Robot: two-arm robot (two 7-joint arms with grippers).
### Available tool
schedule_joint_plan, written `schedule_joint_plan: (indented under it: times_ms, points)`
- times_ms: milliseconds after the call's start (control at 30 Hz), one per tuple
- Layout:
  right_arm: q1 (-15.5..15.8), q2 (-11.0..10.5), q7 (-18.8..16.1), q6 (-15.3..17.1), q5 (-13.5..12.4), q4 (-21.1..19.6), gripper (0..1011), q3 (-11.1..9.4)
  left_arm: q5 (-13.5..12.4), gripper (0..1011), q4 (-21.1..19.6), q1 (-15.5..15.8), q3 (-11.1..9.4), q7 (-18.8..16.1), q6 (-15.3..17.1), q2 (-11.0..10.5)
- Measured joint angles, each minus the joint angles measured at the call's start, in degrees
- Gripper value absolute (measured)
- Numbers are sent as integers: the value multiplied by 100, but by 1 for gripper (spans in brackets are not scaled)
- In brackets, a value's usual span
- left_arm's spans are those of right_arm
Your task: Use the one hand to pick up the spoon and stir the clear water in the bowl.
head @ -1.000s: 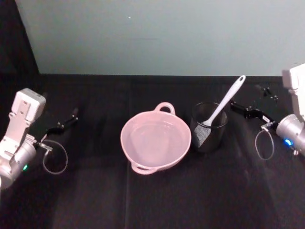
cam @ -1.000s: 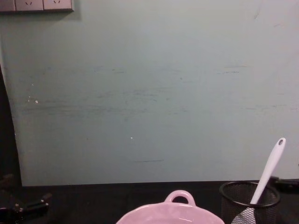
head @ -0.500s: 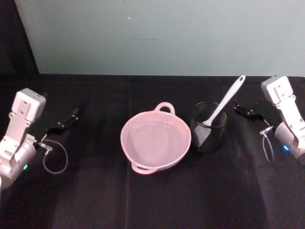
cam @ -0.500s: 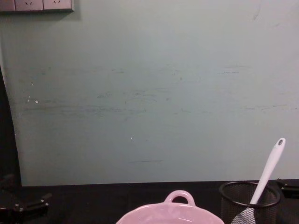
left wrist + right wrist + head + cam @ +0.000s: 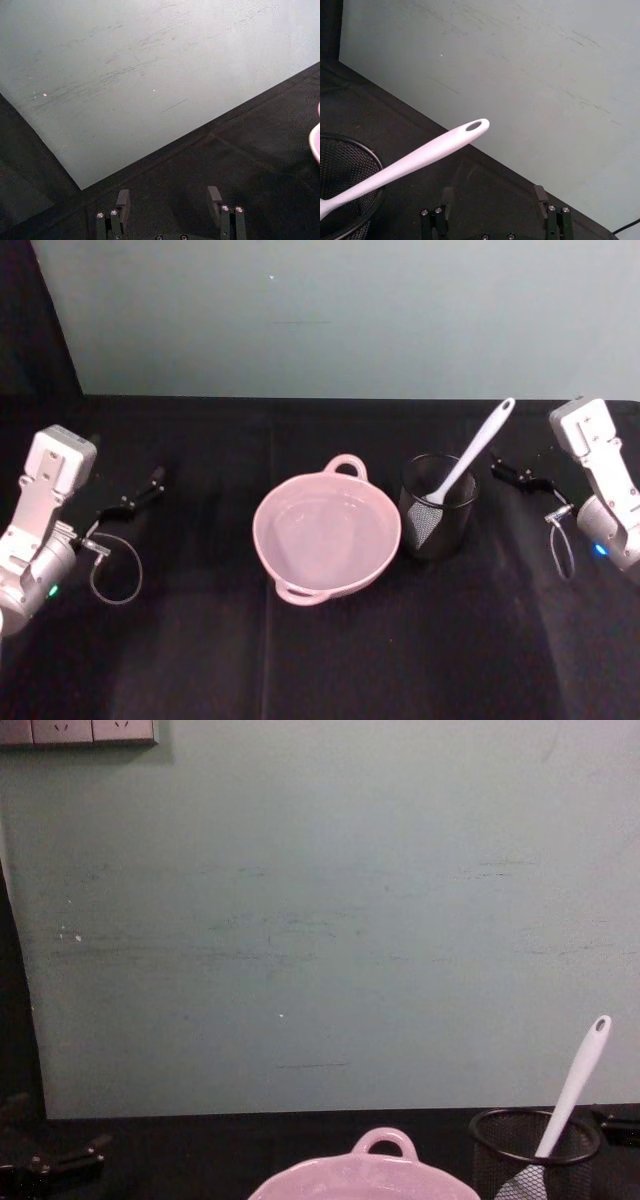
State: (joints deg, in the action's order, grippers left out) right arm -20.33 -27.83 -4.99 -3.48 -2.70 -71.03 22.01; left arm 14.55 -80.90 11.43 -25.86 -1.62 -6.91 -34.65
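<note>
The white spoon (image 5: 476, 452) leans in a black mesh cup (image 5: 440, 508), handle up and to the right, blade down inside. In the right wrist view the spoon (image 5: 420, 157) has its holed handle end ahead of my open right gripper (image 5: 493, 195) and apart from it. Just right of the cup, that right gripper (image 5: 503, 473) points towards it and shows low in the chest view (image 5: 615, 1125). Left of the cup stands the pale pink bowl (image 5: 262, 528) with clear water (image 5: 325, 537). At the far left, my left gripper (image 5: 150, 485) is parked and open (image 5: 168, 196).
A pale green wall runs along the table's far edge. A thin cable loop (image 5: 115, 578) hangs by the left wrist and another (image 5: 560, 543) by the right. The black tabletop in front of the bowl is bare. Wall sockets (image 5: 80, 730) sit high on the left.
My right arm has swung its wrist inward from the right edge, the gripper staying just right of the cup. Left arm, spoon and bowl are as before.
</note>
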Motion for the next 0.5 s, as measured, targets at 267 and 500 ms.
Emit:
schedule_joint_plan:
  times_ms: [267,500]
  points:
    - [-10,0,-23,9,-16,10,1004,4,0,1011,0,0,0,0,0,0]
    - [-13,0,-40,13,-30,14,1004,4,0,1011,0,0,0,0,0,0]
